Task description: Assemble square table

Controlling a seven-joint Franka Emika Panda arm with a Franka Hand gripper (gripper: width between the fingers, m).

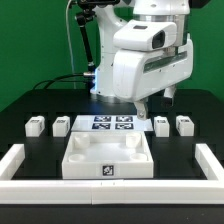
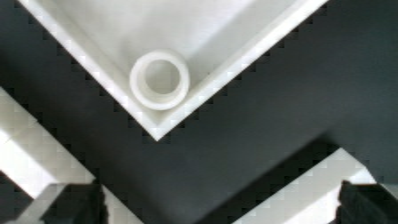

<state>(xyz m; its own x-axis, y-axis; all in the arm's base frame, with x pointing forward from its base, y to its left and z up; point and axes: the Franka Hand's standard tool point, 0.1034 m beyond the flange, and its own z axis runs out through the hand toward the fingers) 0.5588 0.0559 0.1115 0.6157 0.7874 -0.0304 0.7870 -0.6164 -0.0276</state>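
Observation:
The white square tabletop [image 1: 108, 152] lies rim-up in the middle of the black table, with a tag on its front edge. Two short white legs [image 1: 36, 126] [image 1: 62, 125] lie behind it toward the exterior view's left. Two more legs [image 1: 162, 125] [image 1: 185, 125] lie toward the right. My gripper [image 1: 156, 101] hangs open above the gap off the tabletop's front right corner and holds nothing. In the wrist view one tabletop corner [image 2: 210, 50] shows its round socket [image 2: 160, 80]. The gripper [image 2: 214, 205] has dark fingertips [image 2: 64, 205] spread wide over bare black surface.
The marker board [image 1: 112, 124] lies flat between the two pairs of legs. A long low white wall [image 1: 20, 162] frames the workspace on the left, right and front. White bands [image 2: 329, 140] cross the wrist view beside the tabletop corner.

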